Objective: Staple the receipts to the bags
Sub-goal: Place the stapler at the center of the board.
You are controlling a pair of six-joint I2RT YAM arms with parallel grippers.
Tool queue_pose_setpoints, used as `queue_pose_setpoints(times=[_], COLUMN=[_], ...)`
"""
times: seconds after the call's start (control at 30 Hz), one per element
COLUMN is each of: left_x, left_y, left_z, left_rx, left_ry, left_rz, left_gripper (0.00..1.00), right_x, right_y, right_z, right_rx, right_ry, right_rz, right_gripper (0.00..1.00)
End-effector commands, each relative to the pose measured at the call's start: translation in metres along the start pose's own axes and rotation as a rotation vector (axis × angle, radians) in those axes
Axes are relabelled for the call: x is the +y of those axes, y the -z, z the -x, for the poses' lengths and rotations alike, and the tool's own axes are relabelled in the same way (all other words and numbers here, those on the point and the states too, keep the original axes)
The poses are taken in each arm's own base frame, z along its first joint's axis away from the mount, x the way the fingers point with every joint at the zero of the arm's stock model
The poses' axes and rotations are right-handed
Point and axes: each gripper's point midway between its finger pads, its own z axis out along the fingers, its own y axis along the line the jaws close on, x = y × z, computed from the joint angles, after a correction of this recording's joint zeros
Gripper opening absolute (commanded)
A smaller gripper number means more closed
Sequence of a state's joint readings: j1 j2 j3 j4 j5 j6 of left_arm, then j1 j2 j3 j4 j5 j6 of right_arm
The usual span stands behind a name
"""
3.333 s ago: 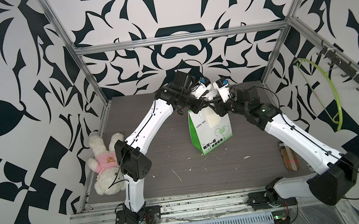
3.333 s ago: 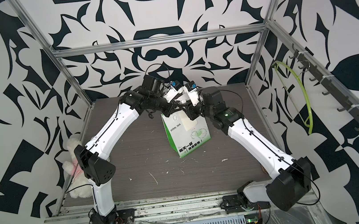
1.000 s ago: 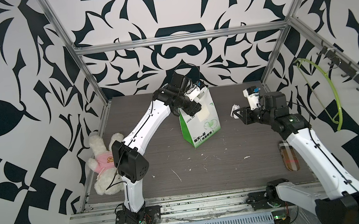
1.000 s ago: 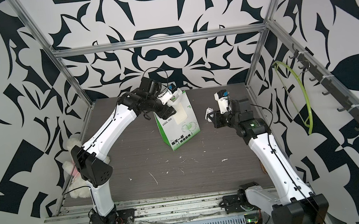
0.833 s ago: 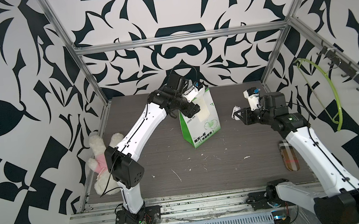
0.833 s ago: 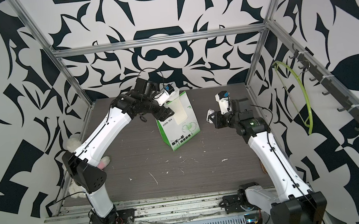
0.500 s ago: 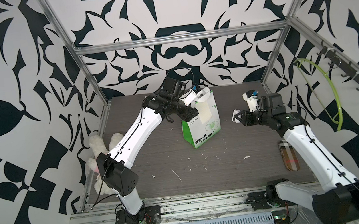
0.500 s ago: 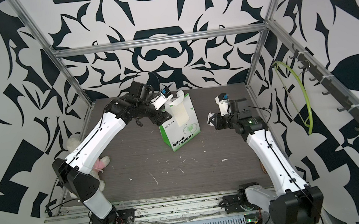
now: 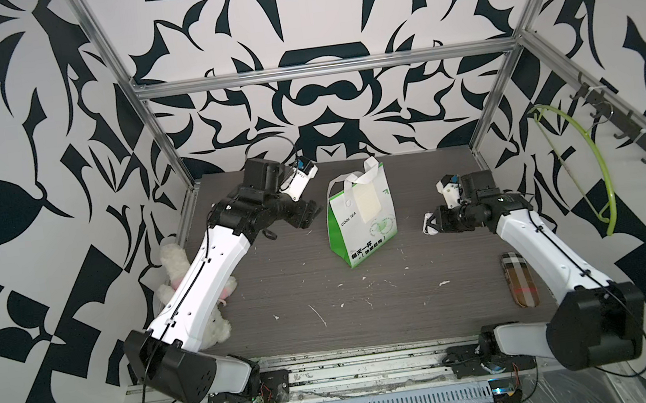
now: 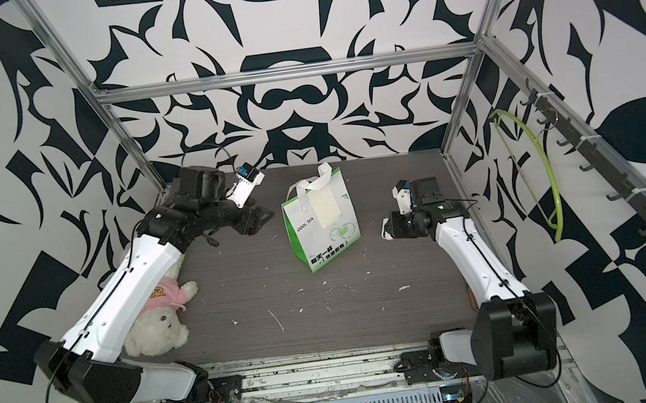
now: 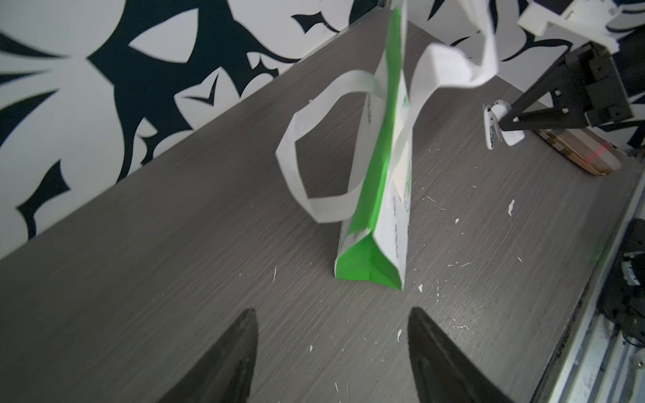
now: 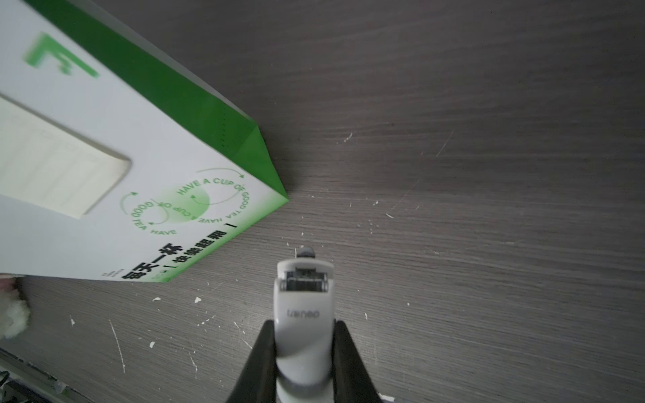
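Note:
The bag [image 9: 359, 223] [image 10: 322, 227] stands upright on its own near the middle back of the table, white with green sides. The receipt [image 9: 368, 202] [image 10: 326, 207] [image 12: 52, 167] lies flat against the bag's [image 12: 139, 115] front face, just below a handle. My left gripper [image 9: 314, 213] [image 10: 264, 218] [image 11: 331, 312] is open and empty, a short way left of the bag [image 11: 380, 216]. My right gripper [image 9: 430, 226] [image 10: 387, 230] [image 12: 303, 324] is shut on a small white stapler [image 12: 303, 300] [image 11: 502, 129], to the right of the bag and apart from it.
A white plush bear [image 10: 156, 323] [image 9: 174, 266] in a pink top lies at the left edge, partly under my left arm. A plaid case [image 9: 519, 279] [image 11: 576, 153] lies at the right edge. A green hanger [image 9: 584, 162] hangs on the right wall. Paper scraps dot the table.
My left gripper has let go of the bag's top and pulled back to the left. The bag stays standing. The right arm with the stapler has barely moved.

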State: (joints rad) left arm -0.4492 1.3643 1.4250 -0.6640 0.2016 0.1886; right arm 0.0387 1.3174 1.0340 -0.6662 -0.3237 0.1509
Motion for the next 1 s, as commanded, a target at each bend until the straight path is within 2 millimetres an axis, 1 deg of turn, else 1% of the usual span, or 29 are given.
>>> queue_pose_setpoints(times=[0.0,0.07,0.1,0.2,0.3,0.43,0.5,0.6,0.63,0.7,0.77,0.8,0.87,0.97], left_x=[0.030,0.052,0.060,0.076,0.085,0.092,0.098,0.108,0.111,0.120,0.127,0.131,0.139,0.151], left_y=[-0.012,-0.013,-0.004,-0.003,-0.004,-0.004,-0.002,0.003,0.004,0.010,0.019,0.023,0.031,0.038], left_z=[-0.022,-0.042,-0.048,-0.076,-0.103,-0.127,-0.138,-0.151,-0.155,-0.164,-0.172,-0.178,-0.189,-0.209], left_rx=[-0.041,-0.057,-0.093,-0.130,-0.127,-0.115,-0.113,-0.118,-0.118,-0.124,-0.133,-0.140,-0.163,-0.226], left_ry=[0.177,0.266,0.299,0.336,0.359,0.354,0.346,0.361,0.369,0.391,0.407,0.412,0.403,0.394], left_rz=[0.108,0.198,0.242,0.351,0.438,0.506,0.558,0.620,0.637,0.700,0.766,0.800,0.868,0.945], left_gripper=[0.70,0.70,0.70,0.71,0.72,0.74,0.76,0.78,0.79,0.84,0.92,0.95,0.99,0.99], right_x=[-0.011,-0.019,-0.023,-0.031,-0.037,-0.042,-0.046,-0.052,-0.054,-0.054,-0.056,-0.057,-0.059,-0.066], right_y=[-0.012,-0.020,-0.025,-0.038,-0.053,-0.068,-0.077,-0.086,-0.087,-0.082,-0.071,-0.064,-0.053,-0.039], right_z=[-0.010,-0.014,-0.016,-0.020,-0.023,-0.024,-0.027,-0.030,-0.031,-0.026,-0.018,-0.013,-0.003,0.012], right_rx=[0.046,0.070,0.085,0.118,0.137,0.150,0.171,0.187,0.188,0.148,0.080,0.041,-0.046,-0.237], right_ry=[-0.017,-0.029,-0.037,-0.064,-0.093,-0.119,-0.128,-0.133,-0.138,-0.138,-0.126,-0.108,-0.054,0.036], right_rz=[-0.039,-0.064,-0.079,-0.101,-0.109,-0.112,-0.117,-0.136,-0.145,-0.153,-0.175,-0.186,-0.207,-0.246], right_gripper=[0.07,0.07,0.07,0.11,0.12,0.15,0.19,0.31,0.37,0.51,0.58,0.65,0.68,0.70])
